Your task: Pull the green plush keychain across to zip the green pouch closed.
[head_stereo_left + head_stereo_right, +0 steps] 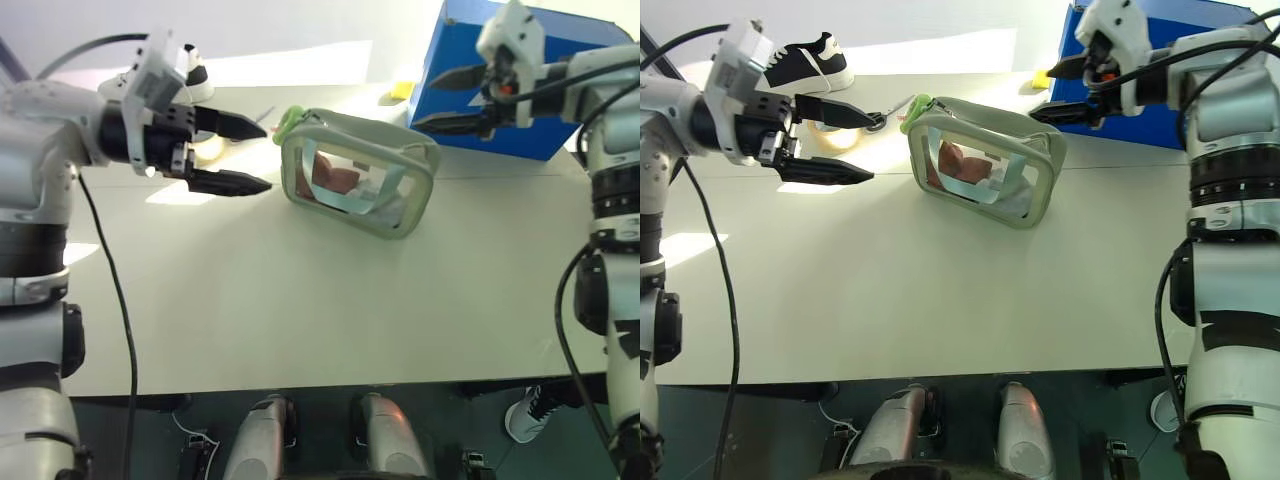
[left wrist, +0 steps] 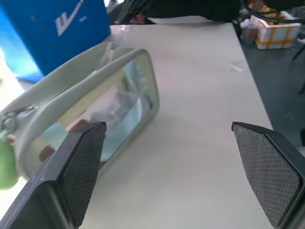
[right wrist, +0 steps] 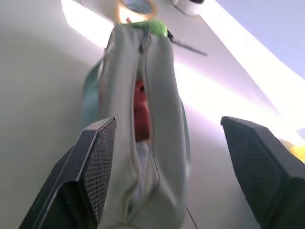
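1. The table (image 1: 300,310) is wide and pale, and all the other things stand on it.
2. The blue box (image 1: 470,60) stands at the far side of the table, just behind the right gripper's fingers.
3. The green pouch (image 1: 355,175) stands upright on the table, between the two grippers. Its clear window side shows red and light blue items inside. In the right wrist view the zipper line along the top looks still parted, and something red shows through the gap.
4. The left gripper (image 1: 240,155) points sideways toward the keychain end of the pouch. Its two black fingers are spread wide apart and hold nothing. The tips are near the pouch, but they do not touch it.
5. The right gripper (image 1: 1065,92) is held above the other end of the pouch, in front of the blue box. Its fingers are also parted with nothing between them, and they are apart from the pouch.
6. A black and white shoe (image 1: 810,62) lies at the far edge of the table, behind the left gripper's fingers.
7. The green plush keychain (image 1: 288,122) hangs at the top corner of the pouch, at the end closest to the left gripper's fingertips. It is free, with no finger on it.
8. A small yellow object (image 1: 400,90) lies on the table beside the blue box, near the right gripper's fingers.
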